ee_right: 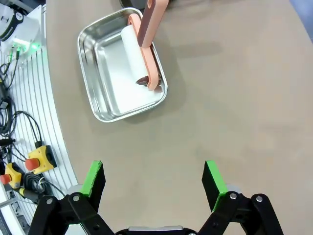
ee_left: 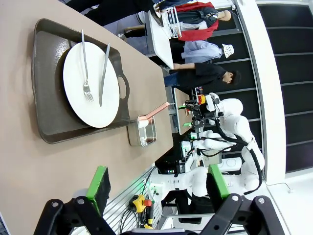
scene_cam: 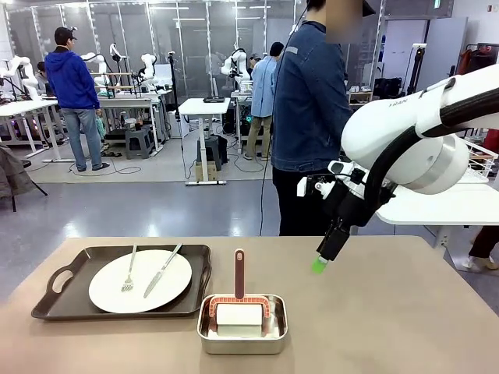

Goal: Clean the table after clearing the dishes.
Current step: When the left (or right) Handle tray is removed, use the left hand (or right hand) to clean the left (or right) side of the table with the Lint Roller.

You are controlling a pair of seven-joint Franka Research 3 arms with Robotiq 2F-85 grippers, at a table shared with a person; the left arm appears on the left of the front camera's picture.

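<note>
Both my tools are spread wide and empty. My right tool (scene_cam: 320, 263) hangs over the tabletop (scene_cam: 405, 327) near the pan (scene_cam: 242, 343), and my left tool (ee_left: 159, 186) faces the tray (scene_cam: 54, 300). The plate (scene_cam: 140, 290), fork (scene_cam: 129, 279) and knife (scene_cam: 162, 271) sit there, on my left. If I tilt that tray while lifting, the cutlery probably slides off.

Tray (scene_cam: 93, 261) sits at the left of the table (scene_cam: 405, 327) and bears a plate (scene_cam: 148, 300). Fork (scene_cam: 129, 274) and knife (scene_cam: 162, 271) lie side by side on the plate, fork leftmost. Pan (scene_cam: 242, 346) stands just right of the tray, nearer the front edge, with a roller (scene_cam: 238, 314) inside. Right claw (scene_cam: 320, 263) hangs above the table, right of the pan and behind it.
</note>
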